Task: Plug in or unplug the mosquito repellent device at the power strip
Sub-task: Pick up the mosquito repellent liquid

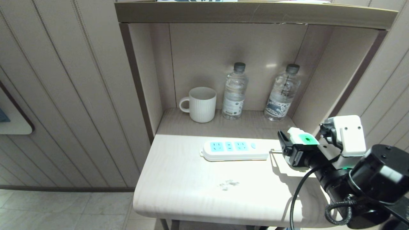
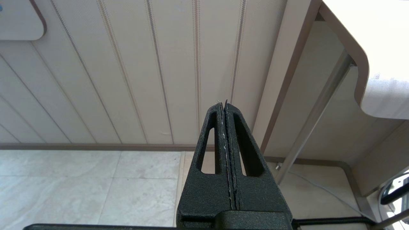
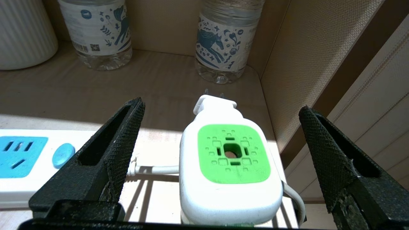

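The left gripper hangs parked down beside the table, fingers pressed together on nothing, so it poses no hazard. On the shelf at the back stand a white mug and two water bottles, the right-hand bottle close enough behind the device that a small forward move could reach it. The power strip lies flat on the table, all three blue sockets empty; being loose, it would probably slide if the plug came in off-line, and its cord runs right under the device, where it could catch. Just right of the strip, near the table's right edge, the mosquito repellent device stands unplugged, green face up and prongs pointing toward the shelf. The right gripper sits around it with jaws spread wide, clear of both sides and holding nothing. The main risks, as I judge them: closing off-centre would tip or spin the top-heavy unit toward the edge, and a skewed grasp would leave the prongs misaligned.
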Tool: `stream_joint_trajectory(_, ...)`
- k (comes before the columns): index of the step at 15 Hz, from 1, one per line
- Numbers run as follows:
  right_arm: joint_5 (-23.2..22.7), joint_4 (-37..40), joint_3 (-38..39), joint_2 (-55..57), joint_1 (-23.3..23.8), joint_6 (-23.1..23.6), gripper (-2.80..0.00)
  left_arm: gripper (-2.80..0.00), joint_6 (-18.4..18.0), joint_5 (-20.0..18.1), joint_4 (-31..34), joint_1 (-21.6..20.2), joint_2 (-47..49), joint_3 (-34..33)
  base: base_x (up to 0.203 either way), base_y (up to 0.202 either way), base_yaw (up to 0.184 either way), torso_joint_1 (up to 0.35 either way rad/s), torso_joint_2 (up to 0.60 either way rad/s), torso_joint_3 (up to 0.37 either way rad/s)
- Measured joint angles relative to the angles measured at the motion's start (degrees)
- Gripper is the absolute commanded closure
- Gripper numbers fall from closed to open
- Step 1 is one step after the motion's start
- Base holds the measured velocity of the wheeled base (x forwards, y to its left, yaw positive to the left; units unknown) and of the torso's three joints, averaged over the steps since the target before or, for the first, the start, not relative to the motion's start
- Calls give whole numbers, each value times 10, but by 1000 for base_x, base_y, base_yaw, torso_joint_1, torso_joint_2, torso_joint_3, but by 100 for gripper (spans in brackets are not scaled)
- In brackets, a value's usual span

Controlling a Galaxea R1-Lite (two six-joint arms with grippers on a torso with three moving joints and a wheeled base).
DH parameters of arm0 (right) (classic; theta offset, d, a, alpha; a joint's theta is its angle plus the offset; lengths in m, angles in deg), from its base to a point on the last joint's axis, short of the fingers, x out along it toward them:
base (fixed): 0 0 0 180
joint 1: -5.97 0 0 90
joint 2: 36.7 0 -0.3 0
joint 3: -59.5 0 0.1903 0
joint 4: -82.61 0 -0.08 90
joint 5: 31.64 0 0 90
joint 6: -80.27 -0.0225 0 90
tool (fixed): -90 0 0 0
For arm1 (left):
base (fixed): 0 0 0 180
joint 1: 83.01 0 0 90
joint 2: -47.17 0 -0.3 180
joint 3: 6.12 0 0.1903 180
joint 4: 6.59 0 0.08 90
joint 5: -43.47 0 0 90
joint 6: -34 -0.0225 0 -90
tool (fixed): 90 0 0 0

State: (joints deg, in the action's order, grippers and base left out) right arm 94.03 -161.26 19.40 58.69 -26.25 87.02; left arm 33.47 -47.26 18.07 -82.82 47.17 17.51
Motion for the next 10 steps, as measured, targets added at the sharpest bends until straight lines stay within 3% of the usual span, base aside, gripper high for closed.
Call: stream_joint_trajectory(10,0,0,-29,39,9,2,-280,0,0,0,0,0,0,0,0,0,0,0,0,0)
